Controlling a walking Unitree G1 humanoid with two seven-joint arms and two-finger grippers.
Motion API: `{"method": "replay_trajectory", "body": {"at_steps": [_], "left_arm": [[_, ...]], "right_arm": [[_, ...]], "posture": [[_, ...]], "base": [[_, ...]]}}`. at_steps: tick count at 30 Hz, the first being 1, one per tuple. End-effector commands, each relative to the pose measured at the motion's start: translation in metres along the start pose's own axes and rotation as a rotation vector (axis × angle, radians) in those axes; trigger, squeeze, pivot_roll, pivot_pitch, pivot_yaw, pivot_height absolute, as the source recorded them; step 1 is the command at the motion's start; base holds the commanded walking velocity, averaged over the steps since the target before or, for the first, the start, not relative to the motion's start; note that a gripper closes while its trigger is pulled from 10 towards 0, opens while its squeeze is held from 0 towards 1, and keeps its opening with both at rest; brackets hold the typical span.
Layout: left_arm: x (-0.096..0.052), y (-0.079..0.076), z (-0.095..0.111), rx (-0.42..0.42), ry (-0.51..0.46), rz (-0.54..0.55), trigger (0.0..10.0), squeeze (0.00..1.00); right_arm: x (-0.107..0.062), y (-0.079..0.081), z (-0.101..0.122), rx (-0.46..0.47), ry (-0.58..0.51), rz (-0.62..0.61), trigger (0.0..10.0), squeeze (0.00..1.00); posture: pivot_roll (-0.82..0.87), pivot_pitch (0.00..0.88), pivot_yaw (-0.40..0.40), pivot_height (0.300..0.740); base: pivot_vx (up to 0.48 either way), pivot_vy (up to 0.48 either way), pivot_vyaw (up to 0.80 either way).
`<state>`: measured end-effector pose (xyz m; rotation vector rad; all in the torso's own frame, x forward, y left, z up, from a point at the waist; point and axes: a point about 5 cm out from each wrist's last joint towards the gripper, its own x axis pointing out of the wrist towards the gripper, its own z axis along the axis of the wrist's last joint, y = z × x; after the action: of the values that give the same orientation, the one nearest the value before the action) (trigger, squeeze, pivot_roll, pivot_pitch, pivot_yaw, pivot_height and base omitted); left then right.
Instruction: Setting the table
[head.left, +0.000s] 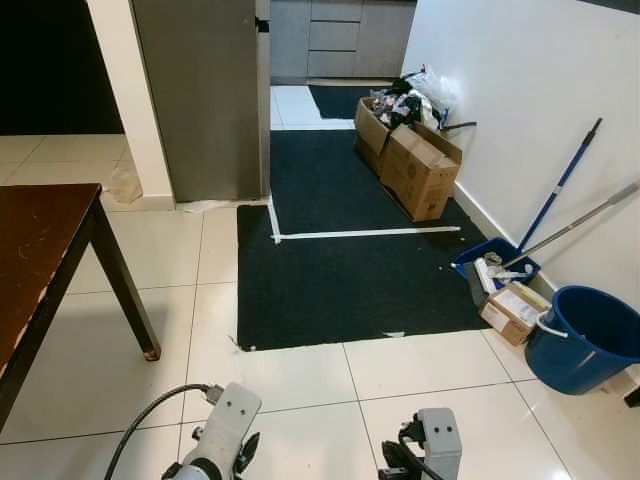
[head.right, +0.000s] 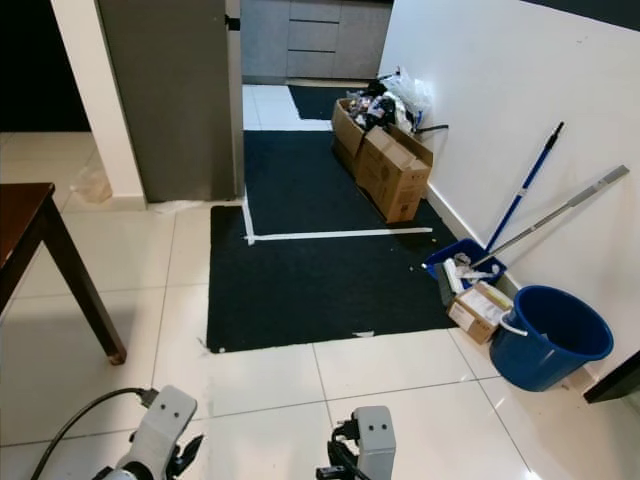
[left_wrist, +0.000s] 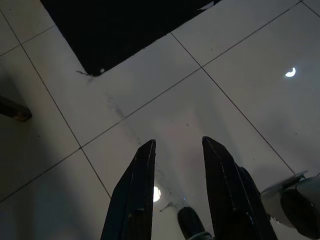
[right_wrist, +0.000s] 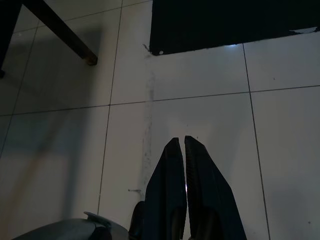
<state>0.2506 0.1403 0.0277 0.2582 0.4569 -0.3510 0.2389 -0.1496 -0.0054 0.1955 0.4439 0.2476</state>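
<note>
Hanging low over white floor tiles (head.left: 300, 380), left claw (left_wrist: 177, 150) held with fingers apart, right claw (right_wrist: 179, 150) pressed together, dark wooden worktop (head.left: 40, 240) seen well apart at the left, bare-topped, beside black mat (head.left: 340, 260).

Your only task item in view was the dark brown wooden table (head.left: 40, 235): glossy top, square dark legs, standing upright on white tile. It sat forward and well left of the left gripper (left_wrist: 177, 150), near leg closest, nothing visible on its top.
</note>
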Motion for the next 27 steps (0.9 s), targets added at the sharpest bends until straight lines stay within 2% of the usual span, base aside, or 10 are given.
{"method": "replay_trajectory", "body": {"at_steps": [1, 27], "left_arm": [[-0.0006, -0.0017, -0.0073, -0.014, 0.032, -0.009, 10.0, 0.00], [-0.0001, -0.0017, -0.0061, -0.018, 0.032, -0.010, 10.0, 0.00]], "right_arm": [[-0.0035, -0.0034, -0.0069, 0.008, 0.025, -0.016, 10.0, 0.00], [-0.0032, -0.0035, -0.0056, 0.007, 0.024, -0.015, 10.0, 0.00]], "posture": [[0.07, 0.090, 0.008, 0.740], [0.07, 0.090, 0.007, 0.740]], "base": [[0.000, 0.000, 0.00], [0.000, 0.000, 0.00]]}}
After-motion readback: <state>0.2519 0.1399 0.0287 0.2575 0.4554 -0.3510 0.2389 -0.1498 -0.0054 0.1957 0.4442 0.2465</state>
